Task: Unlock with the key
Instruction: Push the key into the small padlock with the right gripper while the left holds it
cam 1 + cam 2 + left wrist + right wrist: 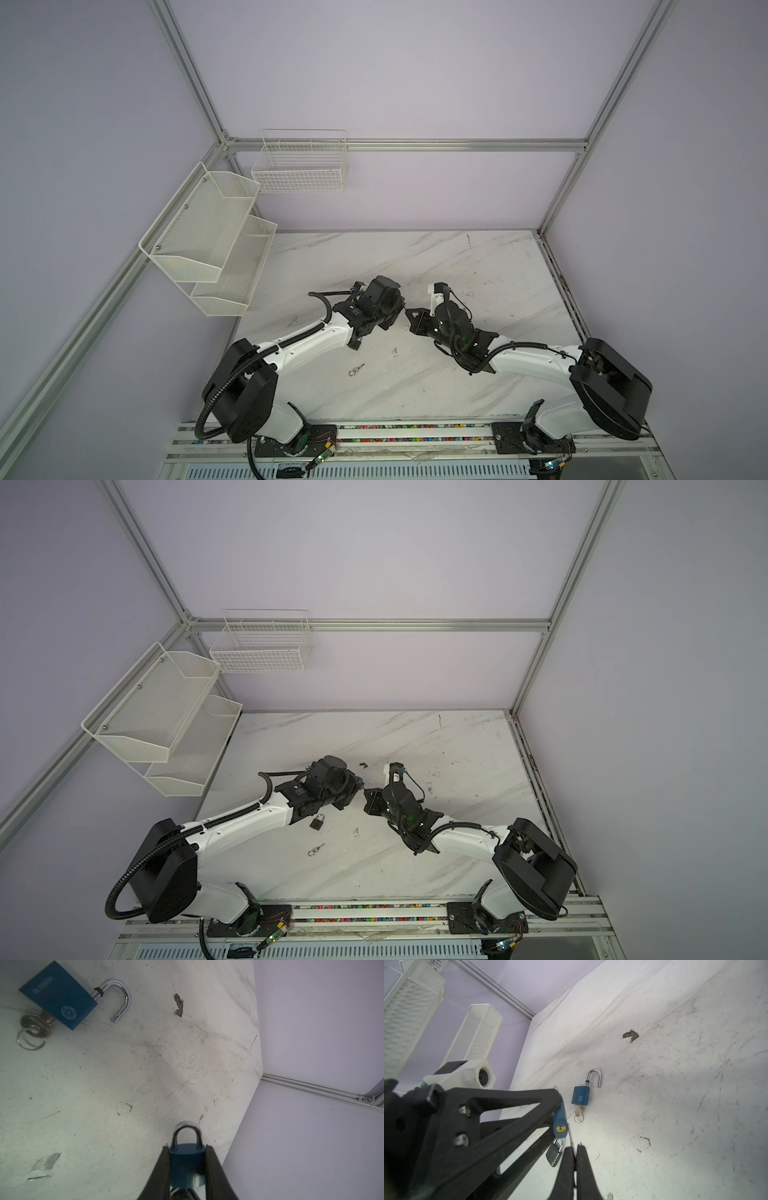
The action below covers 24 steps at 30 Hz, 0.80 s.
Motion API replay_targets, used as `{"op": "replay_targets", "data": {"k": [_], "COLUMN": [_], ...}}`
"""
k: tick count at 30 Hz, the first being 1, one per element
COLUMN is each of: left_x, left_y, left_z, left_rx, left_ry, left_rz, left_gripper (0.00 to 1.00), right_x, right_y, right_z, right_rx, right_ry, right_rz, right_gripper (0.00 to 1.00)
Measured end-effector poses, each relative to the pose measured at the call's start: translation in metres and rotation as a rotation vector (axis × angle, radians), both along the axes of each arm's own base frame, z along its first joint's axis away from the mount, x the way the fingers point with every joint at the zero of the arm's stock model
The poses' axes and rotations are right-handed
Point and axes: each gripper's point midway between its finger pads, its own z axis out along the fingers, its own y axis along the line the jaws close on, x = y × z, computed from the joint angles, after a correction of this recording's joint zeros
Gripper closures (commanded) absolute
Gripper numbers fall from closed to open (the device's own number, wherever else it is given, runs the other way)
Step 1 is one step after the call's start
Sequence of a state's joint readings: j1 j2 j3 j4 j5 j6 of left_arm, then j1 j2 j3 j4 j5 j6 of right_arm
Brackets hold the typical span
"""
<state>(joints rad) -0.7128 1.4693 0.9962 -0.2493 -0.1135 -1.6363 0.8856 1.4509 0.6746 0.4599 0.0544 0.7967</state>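
left arm jaws gripping, right arm jaws seemingly shut

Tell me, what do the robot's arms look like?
The left arm and right arm have smooth white shells and chunky black joints. Ribbed black cables loop along them. The left gripper and right gripper each have two slim, tapered black fingers.

A small blue padlock, shackle closed, is clamped in the left gripper above the middle of the table. Its brass keyway is turned toward the right gripper, which pinches a thin silver key, tip just beside that keyway. A second blue padlock lies flat on the table, shackle swung open, a ringed key in its base. A grey padlock, shackle closed, lies left of centre, with a loose key nearer still.
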Motion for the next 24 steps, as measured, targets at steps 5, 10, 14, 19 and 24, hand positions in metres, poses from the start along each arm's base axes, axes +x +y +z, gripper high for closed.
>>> {"op": "replay_targets", "data": {"k": [5, 10, 14, 19, 24], "left_x": [0.000, -0.001, -0.001, -0.001, 0.000], "left_y": [0.003, 0.004, 0.004, 0.007, 0.006], "left_z": [-0.001, -0.003, -0.003, -0.006, -0.005], "left_rx": [0.000, -0.005, -0.010, -0.010, -0.024], "left_ry": [0.001, 0.009, 0.011, 0.012, 0.011], "left_rz": [0.011, 0.022, 0.028, 0.037, 0.047], "left_gripper": [1.00, 1.00, 1.00, 1.00, 1.00], "right_x": [0.001, 0.000, -0.001, -0.002, -0.002], "right_y": [-0.003, -0.002, 0.000, 0.001, 0.001], "right_z": [0.009, 0.014, 0.010, 0.008, 0.008], "right_rx": [0.010, 0.018, 0.013, 0.009, 0.010], "right_ry": [-0.021, -0.030, -0.025, -0.021, -0.024], "right_rz": [-0.018, -0.016, -0.011, -0.009, -0.010], "right_gripper": [1.00, 1.00, 1.00, 1.00, 1.00]}}
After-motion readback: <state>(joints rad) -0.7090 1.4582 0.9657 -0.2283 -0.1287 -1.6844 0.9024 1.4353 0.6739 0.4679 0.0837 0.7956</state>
